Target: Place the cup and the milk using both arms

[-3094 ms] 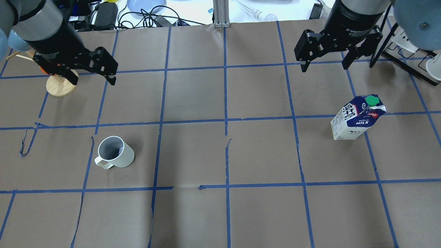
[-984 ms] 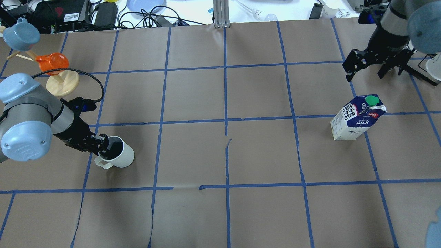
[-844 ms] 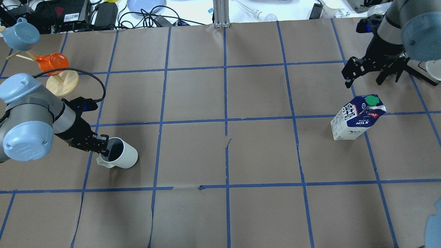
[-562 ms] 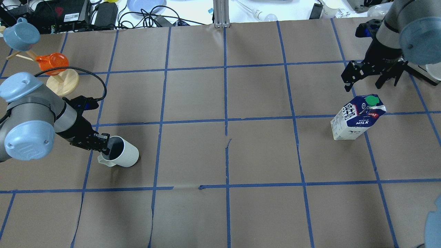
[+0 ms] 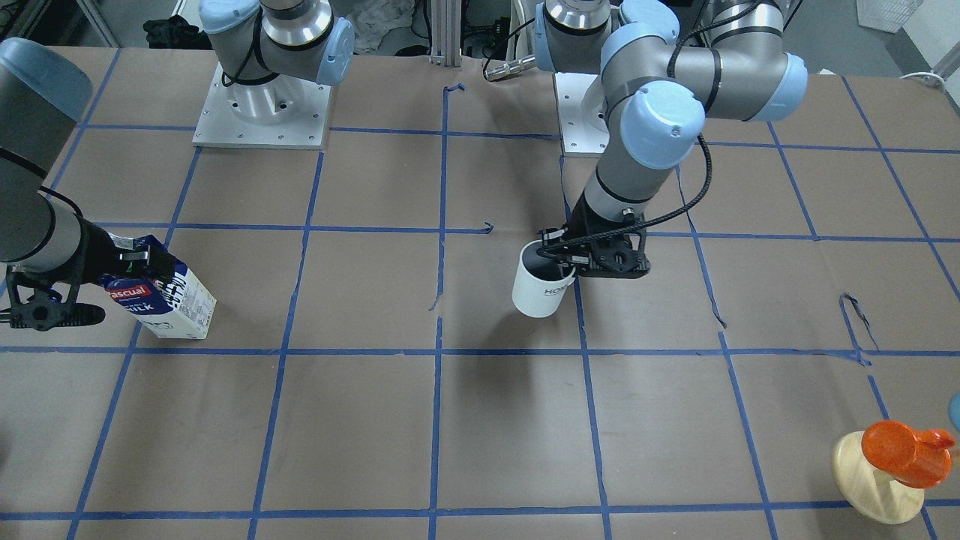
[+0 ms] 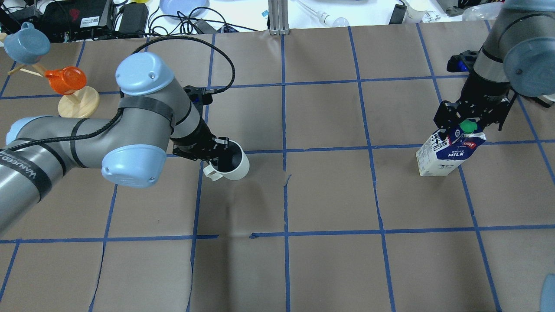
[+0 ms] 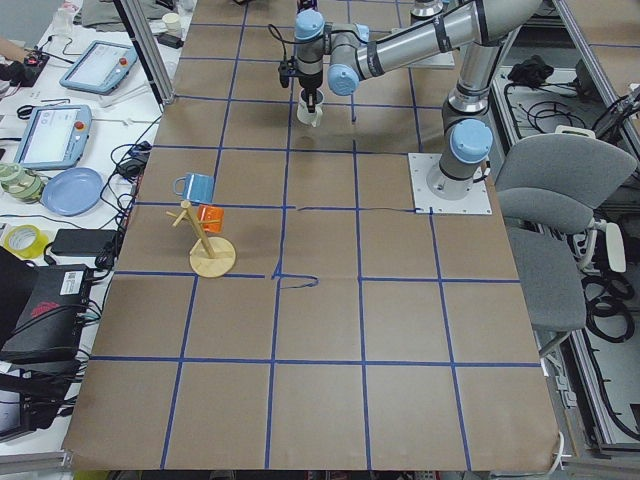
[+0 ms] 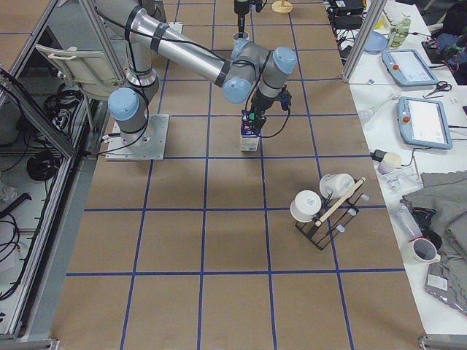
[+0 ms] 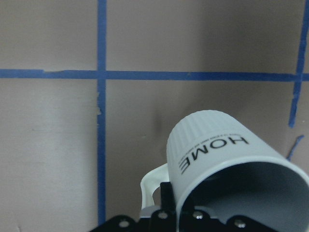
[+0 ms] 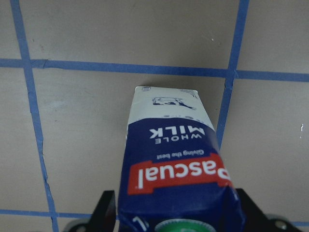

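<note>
The white cup (image 6: 236, 167) with "HOME" lettering hangs tilted above the table, left of the middle. My left gripper (image 6: 214, 156) is shut on its rim beside the handle, one finger inside and one outside; the left wrist view shows the cup (image 9: 217, 150) close up. In the front-facing view the cup (image 5: 541, 291) hangs from the left gripper (image 5: 570, 259) over its shadow. The milk (image 6: 446, 156) stands on the table at the right. My right gripper (image 6: 469, 125) is open, its fingers on either side of the carton's top (image 10: 169, 150). The front-facing view shows the milk (image 5: 172, 300) too.
A pale wooden stand (image 6: 78, 102) with an orange cup (image 6: 65, 80) and a blue cup (image 6: 26, 43) is at the far left. Cables and clutter (image 6: 173, 17) lie past the far edge. A rack of white cups (image 8: 325, 204) stands beyond the milk. Blue tape lines grid the brown table.
My left gripper has lifted the cup and carried it right and away, toward the table's middle. My right gripper has come down over the milk's top. The milk has not moved.
</note>
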`<state>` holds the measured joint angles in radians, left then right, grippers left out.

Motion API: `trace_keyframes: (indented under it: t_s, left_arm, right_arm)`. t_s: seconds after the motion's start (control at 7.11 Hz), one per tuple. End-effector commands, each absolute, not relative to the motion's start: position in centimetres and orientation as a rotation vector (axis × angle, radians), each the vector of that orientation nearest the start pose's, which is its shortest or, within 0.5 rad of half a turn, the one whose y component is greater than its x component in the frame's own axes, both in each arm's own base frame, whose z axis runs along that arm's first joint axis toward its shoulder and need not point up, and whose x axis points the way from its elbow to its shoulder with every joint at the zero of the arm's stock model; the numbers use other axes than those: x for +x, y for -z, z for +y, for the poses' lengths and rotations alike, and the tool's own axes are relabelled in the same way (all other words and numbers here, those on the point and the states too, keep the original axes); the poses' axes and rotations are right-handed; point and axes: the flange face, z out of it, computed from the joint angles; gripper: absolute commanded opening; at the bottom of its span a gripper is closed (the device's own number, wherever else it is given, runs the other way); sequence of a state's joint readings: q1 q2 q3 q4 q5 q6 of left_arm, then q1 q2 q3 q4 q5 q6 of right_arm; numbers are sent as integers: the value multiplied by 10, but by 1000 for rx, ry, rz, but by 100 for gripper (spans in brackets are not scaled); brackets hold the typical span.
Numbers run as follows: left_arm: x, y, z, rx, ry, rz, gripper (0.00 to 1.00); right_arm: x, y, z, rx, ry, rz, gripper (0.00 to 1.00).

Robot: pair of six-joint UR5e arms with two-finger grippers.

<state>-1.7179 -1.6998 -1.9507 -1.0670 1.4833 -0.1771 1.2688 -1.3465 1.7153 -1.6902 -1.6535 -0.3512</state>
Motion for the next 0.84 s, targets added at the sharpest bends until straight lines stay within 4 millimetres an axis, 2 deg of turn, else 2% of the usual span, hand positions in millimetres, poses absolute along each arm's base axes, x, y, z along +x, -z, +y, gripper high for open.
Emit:
trace_keyframes:
  t_s: [0.0, 0.14, 0.28, 0.42, 0.56, 0.7]
  left_arm:
    - [-274, -281, -459, -224, 12, 3223, 0]
    - [-289, -267, -455, -262, -13, 3212, 0]
    - [-299, -259, -456, -345, 4, 3213, 0]
    - [-309, -253, -453, -412, 9, 3202, 0]
    - [-310, -251, -453, -405, 6, 3200, 0]
    - [-309, -248, -452, -385, -7, 3200, 6]
  right_arm:
    - [-37, -317, -543, -102, -420, 3106, 51]
    - [-37, -319, -543, -111, -417, 3105, 33]
    - [-37, -320, -541, -122, -455, 3092, 26]
    - [-36, -330, -543, -123, -432, 3097, 26]
    - [-32, -341, -544, -131, -428, 3093, 24]
    - [-22, -355, -548, -147, -423, 3091, 24]
